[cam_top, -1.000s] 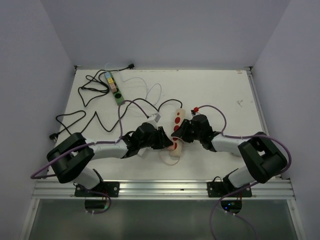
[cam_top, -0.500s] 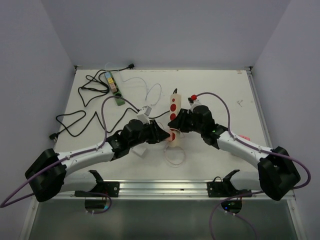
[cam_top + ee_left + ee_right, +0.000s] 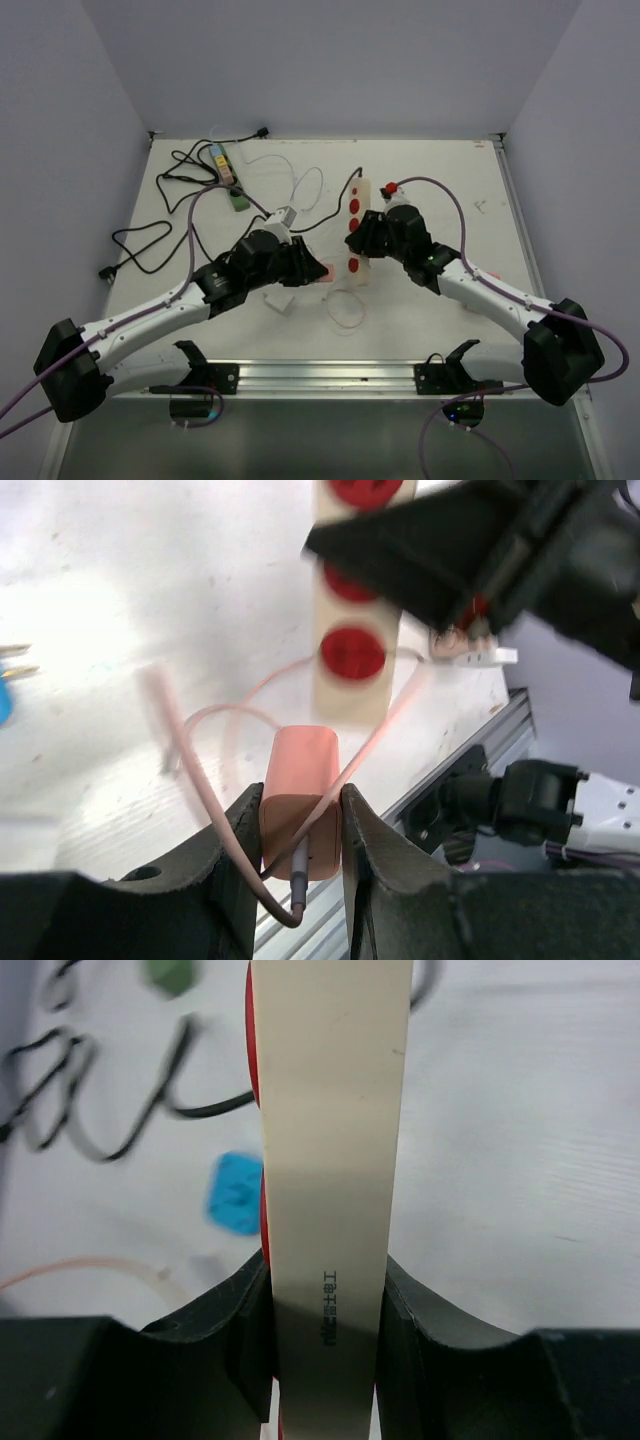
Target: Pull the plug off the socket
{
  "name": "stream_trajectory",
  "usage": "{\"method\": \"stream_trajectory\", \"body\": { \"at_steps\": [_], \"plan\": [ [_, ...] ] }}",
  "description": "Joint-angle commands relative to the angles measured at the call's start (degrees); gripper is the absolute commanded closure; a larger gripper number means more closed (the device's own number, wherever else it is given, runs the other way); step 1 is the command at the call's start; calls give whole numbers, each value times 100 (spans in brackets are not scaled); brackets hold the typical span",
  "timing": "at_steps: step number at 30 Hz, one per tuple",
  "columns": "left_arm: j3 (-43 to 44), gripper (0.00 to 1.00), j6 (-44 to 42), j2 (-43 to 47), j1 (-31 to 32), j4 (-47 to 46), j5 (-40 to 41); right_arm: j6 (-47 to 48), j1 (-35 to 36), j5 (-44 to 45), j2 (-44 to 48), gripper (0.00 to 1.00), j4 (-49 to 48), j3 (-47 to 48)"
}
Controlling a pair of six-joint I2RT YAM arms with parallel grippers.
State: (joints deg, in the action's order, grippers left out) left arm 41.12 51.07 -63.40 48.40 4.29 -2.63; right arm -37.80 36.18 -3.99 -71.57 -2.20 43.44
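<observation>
Your left gripper [image 3: 300,815] pinches the pink plug [image 3: 300,765] by its sides. The plug's long axis points right toward the strip's near end, and it sits just left of that end. Your right gripper [image 3: 325,1290] clamps the cream power strip [image 3: 330,1140], which runs near-to-far. Half a second ago the plug sat against that end; now they've parted.

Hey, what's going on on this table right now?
Two robot arms are unplugging a charger. The right end effector clamps the cream power strip with red sockets. The left end effector grips the pink plug, which looks free of the strip, just left of its near end, with its thin pink cable trailing.
</observation>
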Motion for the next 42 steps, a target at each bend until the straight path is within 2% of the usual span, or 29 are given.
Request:
{"method": "stream_trajectory", "body": {
  "at_steps": [1,4,10,17,21,30,34,35,37,38,41,42],
  "plan": [
    [247,100,-290,722,-138,1433,35,1064,-701,2543,-138,100,993,-46],
    [440,100,-317,872,-138,1732,166,1108,-718,2684,-190,100,993,-46],
    [537,100,-553,829,-147,1813,237,1029,-753,1631,-68,100,458,-99],
    [-349,99,-870,644,-129,758,-895,854,-753,743,99,100,-762,-55],
    [-737,93,-950,513,-112,529,-985,485,-744,216,-41,100,-1440,-11],
    [-1194,79,-985,-49,-94,265,-809,72,-709,-717,-366,100,-2118,165],
    [-1221,60,-959,-94,-94,256,-818,71,-630,-1033,-489,100,-2153,288],
    [-1212,46,-950,-59,-94,256,-774,115,-561,-1060,-533,100,-2136,340],
    [-1195,33,-932,116,-94,300,-704,159,-490,-1156,-594,100,-2127,402],
    [-1160,22,-941,204,-94,335,-599,203,-429,-1192,-612,100,-2101,480],
    [-932,5,-967,582,-94,686,-283,308,-279,-1315,-744,100,-1961,717],
    [-835,3,-985,748,-94,974,-168,335,-235,-1332,-831,100,-1925,788]
  ]
}}
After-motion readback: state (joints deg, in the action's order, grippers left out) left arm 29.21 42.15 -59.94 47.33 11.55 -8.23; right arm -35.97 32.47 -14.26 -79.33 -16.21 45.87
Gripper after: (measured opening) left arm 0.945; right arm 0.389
